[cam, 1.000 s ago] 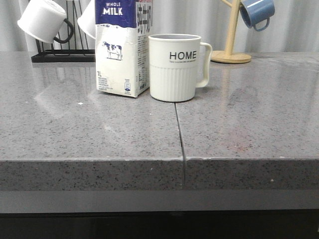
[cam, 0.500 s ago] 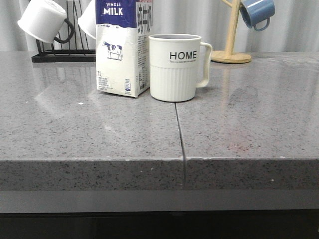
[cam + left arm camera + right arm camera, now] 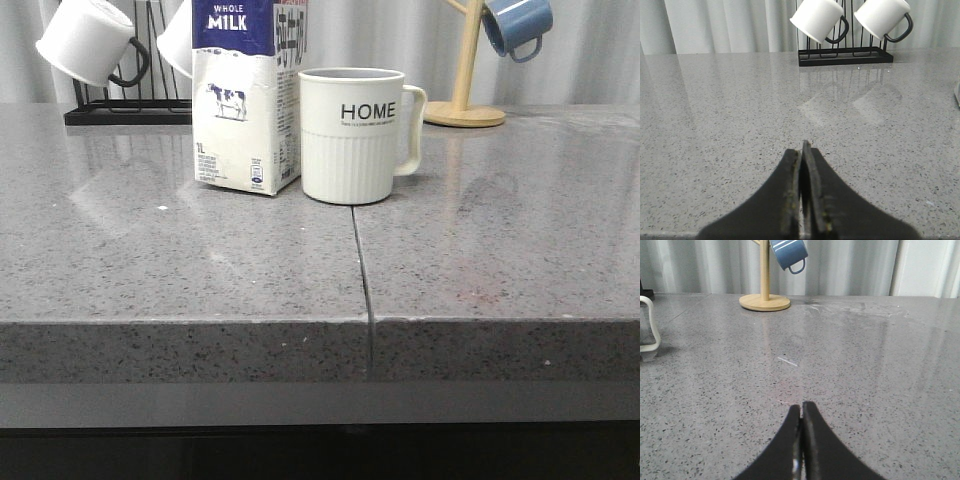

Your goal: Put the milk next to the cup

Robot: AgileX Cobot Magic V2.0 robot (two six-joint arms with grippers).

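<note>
Milk (image 3: 245, 95), one carton, stands touching one cup (image 3: 352, 135).

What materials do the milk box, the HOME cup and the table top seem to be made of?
The milk: printed matte paperboard, by its folded edges, probably.
The cup: glazed ceramic, it seems, with a smooth cream body and ribbed lower half.
The table top: polished grey speckled stone or a composite; it reflects the mugs.

My left gripper (image 3: 802, 150) has matte black, tapering fingers with pale scuffing along the inner edges. My right gripper (image 3: 801, 411) is likewise black, smooth and pointed.
</note>
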